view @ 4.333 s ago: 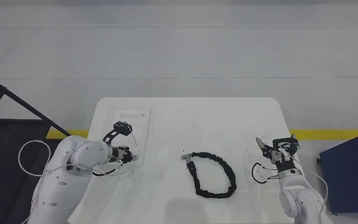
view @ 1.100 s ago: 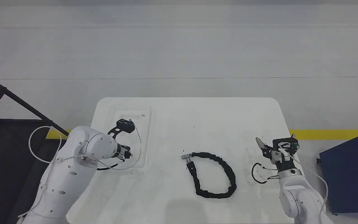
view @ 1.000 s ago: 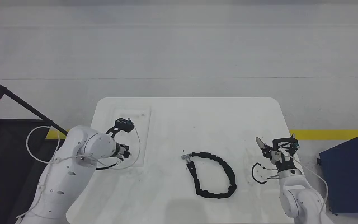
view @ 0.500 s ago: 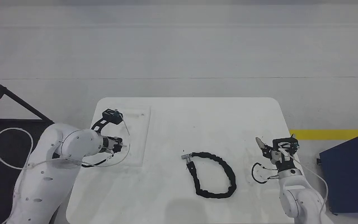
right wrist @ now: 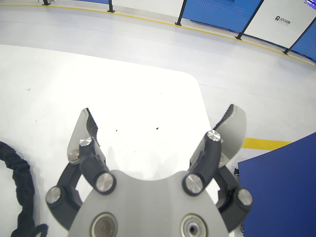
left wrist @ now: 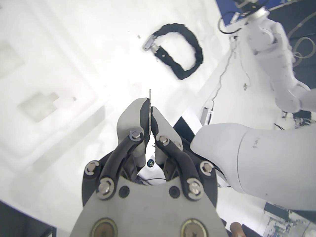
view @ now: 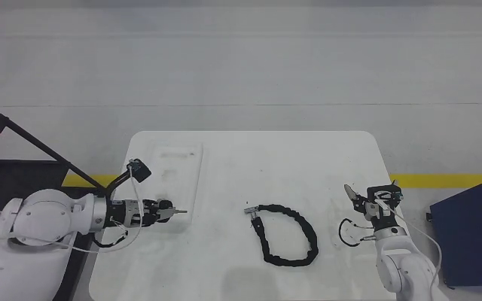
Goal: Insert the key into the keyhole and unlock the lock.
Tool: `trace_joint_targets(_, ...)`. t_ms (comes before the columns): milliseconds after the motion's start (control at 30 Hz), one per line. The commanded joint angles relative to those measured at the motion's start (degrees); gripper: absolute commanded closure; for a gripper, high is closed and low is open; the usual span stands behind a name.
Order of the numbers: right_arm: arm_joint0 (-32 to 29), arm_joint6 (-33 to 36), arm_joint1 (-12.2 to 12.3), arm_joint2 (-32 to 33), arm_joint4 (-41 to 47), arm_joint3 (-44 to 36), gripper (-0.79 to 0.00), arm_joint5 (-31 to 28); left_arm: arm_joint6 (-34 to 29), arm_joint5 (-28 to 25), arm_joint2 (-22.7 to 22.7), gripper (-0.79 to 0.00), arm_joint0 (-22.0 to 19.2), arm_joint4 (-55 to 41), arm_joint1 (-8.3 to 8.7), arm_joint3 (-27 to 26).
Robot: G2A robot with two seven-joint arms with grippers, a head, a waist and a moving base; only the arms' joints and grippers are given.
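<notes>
The left claw [left wrist: 149, 109] is clamped on the key [left wrist: 149, 95].
It hangs over the bench's [view: 301, 165] left side, well apart from the lock [view: 310, 235] lying mid-bench; the right claw [right wrist: 158, 112] stands apart near the right edge.

A thin key [left wrist: 149, 94] is jutting from the left gripper [left wrist: 147, 110]; the black looped lock [left wrist: 195, 48] is lying well apart.

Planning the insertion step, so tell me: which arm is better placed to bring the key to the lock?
Left. The left gripper is shut on the key, blade pointing toward the chain lock. The right gripper is open and holds nothing.
</notes>
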Motion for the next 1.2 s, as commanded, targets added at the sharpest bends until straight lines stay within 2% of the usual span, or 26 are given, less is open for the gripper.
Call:
trace_joint_targets(0, 0.00, 0.00, 0.00, 0.00, 0.00, 0.00, -0.785, 0.00, 2.19, -4.48, 0.08, 0.000, 0.30, -2.07, 0.02, 1.62)
trace_joint_targets(100, 0.00, 0.00, 0.00, 0.00, 0.00, 0.00, -0.785, 0.00, 5.43, -7.72, 1.35, 0.000, 0.34, -4.91, 0.07, 4.46)
trace_joint_targets(233, 0.00, 0.00, 0.00, 0.00, 0.00, 0.00, -0.785, 0.00, 10.22, -12.53, 5.42, 0.000, -0.15, -8.60, 0.63, 6.15)
trace_joint_targets(300, 0.00, 0.00, 0.00, 0.00, 0.00, 0.00, -0.785, 0.00, 13.68, -15.99, 8.81, 0.000, -0.20, -9.27, 1.39, 5.96)
trace_joint_targets(500, 0.00, 0.00, 0.00, 0.00, 0.00, 0.00, -0.785, 0.00, 22.61, -24.92, 15.12, 0.000, -0.44, -15.32, 4.13, 12.21)
trace_joint_targets(567, 0.00, 0.00, 0.00, 0.00, 0.00, 0.00, -0.785, 0.00, 24.51, -26.82, 17.21, 0.000, -0.31, -18.18, 5.08, 12.96)
trace_joint_targets(700, 0.38, 0.18, 0.02, 0.35, -0.87, 0.32, -0.785, 0.69, 24.81, -27.12, 17.52, 0.000, -0.24, -18.84, 5.25, 13.04)
trace_joint_targets(800, 2.46, -0.46, 0.16, 0.48, -9.76, 0.72, -0.785, 4.74, 24.81, -27.12, 17.52, 0.000, -0.24, -18.84, 5.25, 13.04)
trace_joint_targets(933, 6.03, -2.68, 0.24, -1.64, -26.68, 1.32, -0.785, 11.75, 24.81, -27.12, 17.52, 0.000, -0.24, -18.84, 5.25, 13.04)
trace_joint_targets(1067, 10.00, -2.21, 0.42, -4.94, -44.16, 2.08, -0.785, 13.16, 24.81, -27.12, 17.52, 0.000, -0.24, -18.84, 5.25, 13.04)
trace_joint_targets(1167, 13.16, -3.28, 0.70, -8.33, -60.24, 2.74, -0.785, 11.63, 24.81, -27.12, 17.52, 0.000, -0.24, -18.84, 5.25, 13.04)
